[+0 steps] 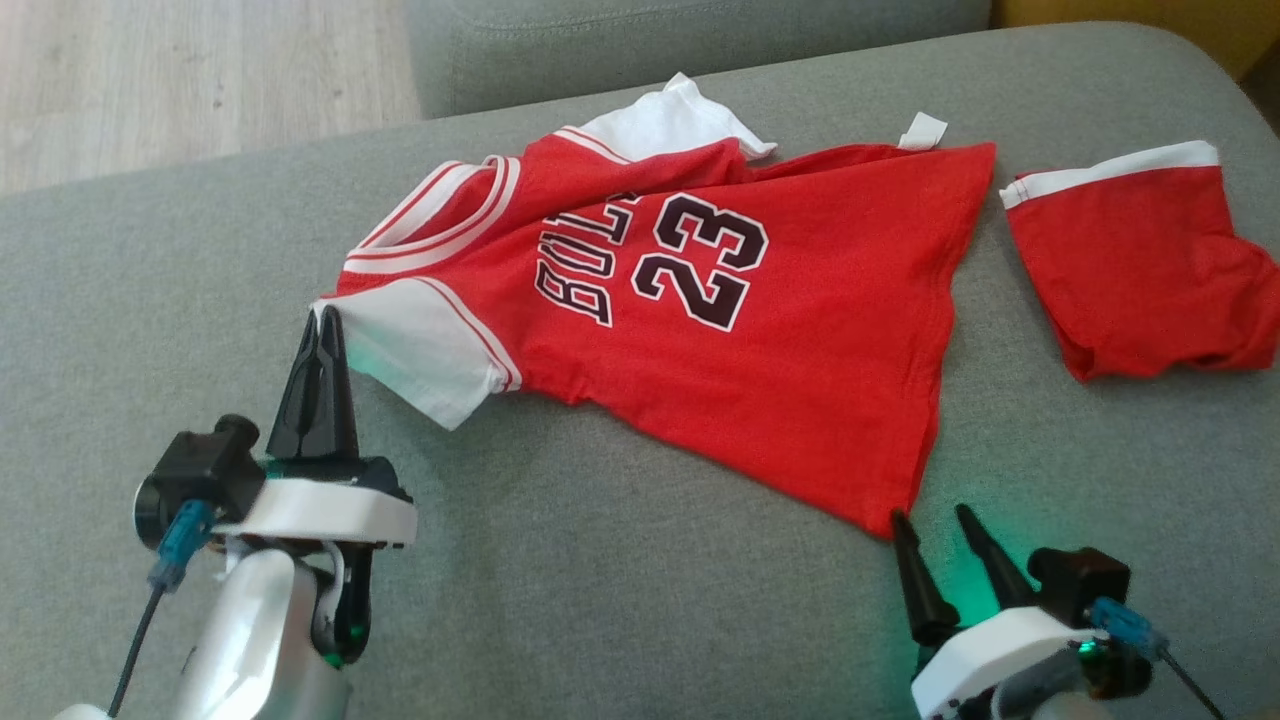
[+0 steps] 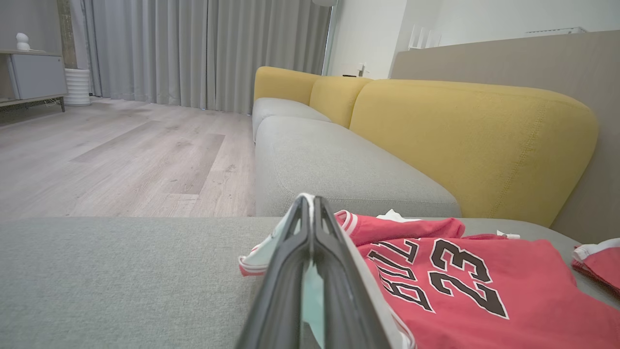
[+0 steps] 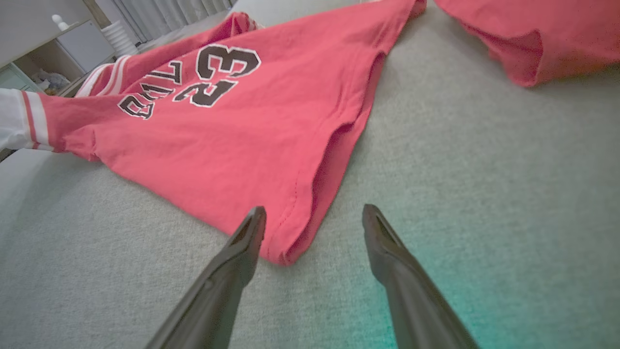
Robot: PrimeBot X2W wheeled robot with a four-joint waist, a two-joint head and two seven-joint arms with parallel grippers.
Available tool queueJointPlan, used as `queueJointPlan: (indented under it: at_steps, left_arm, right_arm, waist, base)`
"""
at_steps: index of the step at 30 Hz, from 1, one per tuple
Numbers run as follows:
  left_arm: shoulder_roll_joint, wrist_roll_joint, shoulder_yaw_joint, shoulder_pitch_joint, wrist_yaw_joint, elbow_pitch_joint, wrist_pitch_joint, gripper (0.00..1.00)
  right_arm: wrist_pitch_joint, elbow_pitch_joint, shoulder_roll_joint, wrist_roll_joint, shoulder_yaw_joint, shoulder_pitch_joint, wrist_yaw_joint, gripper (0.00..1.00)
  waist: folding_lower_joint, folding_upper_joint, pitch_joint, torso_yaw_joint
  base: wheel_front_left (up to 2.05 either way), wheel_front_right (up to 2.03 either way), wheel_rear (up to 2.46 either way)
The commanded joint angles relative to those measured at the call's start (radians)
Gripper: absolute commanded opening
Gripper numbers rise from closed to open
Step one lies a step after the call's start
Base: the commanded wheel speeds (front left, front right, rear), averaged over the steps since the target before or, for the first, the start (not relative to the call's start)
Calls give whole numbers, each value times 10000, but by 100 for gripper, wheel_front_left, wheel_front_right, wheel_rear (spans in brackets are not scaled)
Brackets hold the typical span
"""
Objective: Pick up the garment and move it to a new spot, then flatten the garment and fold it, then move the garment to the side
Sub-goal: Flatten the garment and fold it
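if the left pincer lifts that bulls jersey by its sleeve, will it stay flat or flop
Likely flops: the jersey is thin cloth, already creased, so it should hang and bunch below the left pincer, shut on its white sleeve. Probably light, being that thin. It may drag on the nubby grey cushion rather than slide.

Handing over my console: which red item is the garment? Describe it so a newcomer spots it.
On the grey sofa cushion lie two red items. The jersey is the larger, left one, its white sleeve pinched by the left gripper. Unlike the plain shorts with a white band, it bears BULLS and 23.
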Motion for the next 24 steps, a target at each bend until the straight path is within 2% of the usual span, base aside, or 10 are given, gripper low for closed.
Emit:
queueJointPlan:
  at_steps: [1,8,18,19,20,21,24]
  left_arm:
    - [160,104,284,-241,62,-444,-102,0]
    - [162,104,118,-204,61,-892,-52,0]
    - [251,60,16,-213,74,-1042,40,0]
    - [264,49,21,-207,83,-1039,42,0]
    - [275,41,21,-198,95,-1032,49,0]
    - [283,35,17,-188,107,-1023,59,0]
    - [314,10,8,-134,139,-991,93,0]
  right_arm:
    - [56,-169,-31,239,341,-338,-7,100]
    - [415,577,-31,1449,874,-786,-7,100]
    - [704,1452,-31,1848,1461,-1179,-7,98]
    - [723,1503,-31,1889,1511,-1199,-7,65]
    - [723,1549,-31,1913,1543,-1216,-7,12]
    - [704,1587,-31,1911,1569,-1233,-7,0]
    - [549,1626,-31,1769,1576,-1287,-7,0]
  waist:
    - [1,0,47,8]
    - [1,0,201,207]
    - [1,0,236,474]
    - [1,0,223,487]
    - [1,0,207,494]
    - [1,0,188,498]
    - [1,0,104,482]
  base:
    - [0,0,0]
    - [0,0,0]
    - [0,0,0]
    - [0,0,0]
    - [0,0,0]
    - [0,0,0]
    - [0,0,0]
